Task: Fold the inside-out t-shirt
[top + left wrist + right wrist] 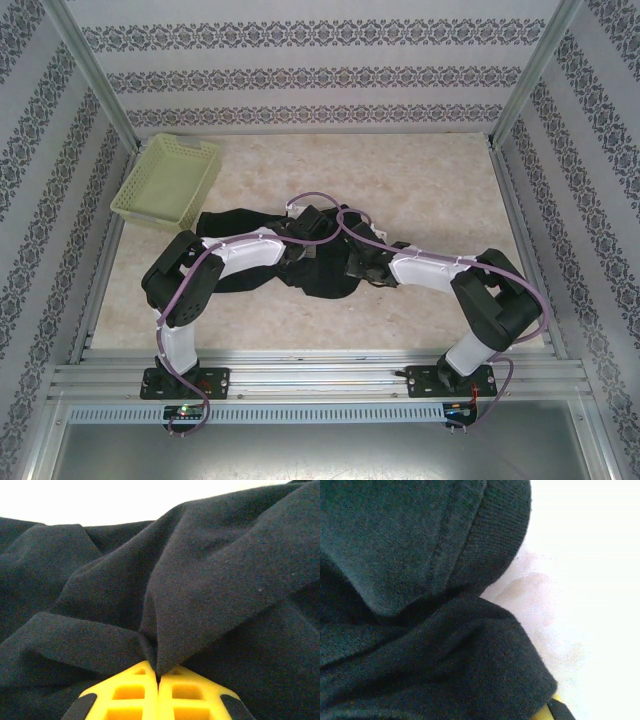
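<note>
The black t-shirt (pixel 322 283) lies bunched on the table (pixel 420 180), the left claw (pixel 158 677) squeezed tight on a fold, likely to pull it flat; the right claw's (pixel 362 268) grip I cannot tell.

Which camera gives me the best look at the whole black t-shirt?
Top external: the t-shirt lies bunched on the table, partly covered. Left wrist gives folds pinched in the left gripper; right wrist, its ribbed edge close up.
</note>
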Controlling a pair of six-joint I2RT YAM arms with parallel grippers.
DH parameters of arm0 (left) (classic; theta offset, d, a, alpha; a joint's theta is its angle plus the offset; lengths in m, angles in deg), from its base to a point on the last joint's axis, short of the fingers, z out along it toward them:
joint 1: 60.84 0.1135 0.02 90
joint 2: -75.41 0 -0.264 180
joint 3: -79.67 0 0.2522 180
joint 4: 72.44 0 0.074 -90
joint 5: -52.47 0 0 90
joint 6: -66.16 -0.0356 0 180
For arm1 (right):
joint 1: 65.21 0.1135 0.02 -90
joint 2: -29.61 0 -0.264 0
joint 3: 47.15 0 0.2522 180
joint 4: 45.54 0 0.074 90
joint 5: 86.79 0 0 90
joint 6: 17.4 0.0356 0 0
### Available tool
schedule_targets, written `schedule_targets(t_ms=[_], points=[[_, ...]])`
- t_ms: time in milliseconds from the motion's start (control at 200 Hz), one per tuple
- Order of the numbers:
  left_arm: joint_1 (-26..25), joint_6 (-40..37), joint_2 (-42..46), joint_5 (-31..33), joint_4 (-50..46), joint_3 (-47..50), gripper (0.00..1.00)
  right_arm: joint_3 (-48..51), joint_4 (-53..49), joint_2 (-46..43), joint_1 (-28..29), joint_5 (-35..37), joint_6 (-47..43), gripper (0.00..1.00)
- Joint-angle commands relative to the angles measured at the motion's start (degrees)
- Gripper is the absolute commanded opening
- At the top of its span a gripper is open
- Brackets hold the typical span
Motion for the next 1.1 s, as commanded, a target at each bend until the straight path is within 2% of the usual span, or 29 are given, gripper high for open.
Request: schedule_targets(t_ms=[0,185,400,540,684,774,869,1014,1049,1099], points=[[-0.23,0.42,-0.61,3.26,-3.28,-0.82,0.00,0.24,-4.18,-4.25,1.06,5.76,-1.77,0.00],[-0.22,1.81,-2.20,6.00,-6.26,-2.47,0.00,4.96,-8.86,-15.68,3.55,8.88,-3.11,0.00],[-0.23,2.16,-2.73,6.62,-6.54,-2.88,0.00,14.22,-13.39,-28.30,1.60,7.18,-0.43,0.00],[-0.31,1.71,-2.57,5.21,-5.96,-3.11,0.00,18.20,-13.00,-32.13,-1.04,4.50,0.89,0.00],[-1.02,-0.40,-1.93,2.54,-3.35,-3.03,0.00,18.96,-12.25,-31.44,-2.91,2.81,0.80,0.00],[-2.34,-2.24,-1.20,1.40,-1.53,-2.90,0.00,17.89,-12.16,-30.58,-2.98,1.44,-0.39,0.10],[-3.31,-3.17,-0.06,-0.28,-0.57,-2.75,0.00,17.06,-13.19,-31.21,-2.90,2.11,-1.67,0.26],[-3.48,-4.24,3.02,-3.92,-0.70,-2.79,0.00,16.18,-14.20,-35.17,-2.48,1.94,-4.67,0.40],[-3.48,-4.51,3.78,-4.57,-1.04,-2.96,0.03,16.38,-12.77,-36.32,-1.76,0.96,-6.39,0.48],[-3.50,-4.76,4.97,-5.16,-2.03,-3.10,0.08,16.60,-10.51,-37.21,-0.25,-1.07,-9.05,0.64]])
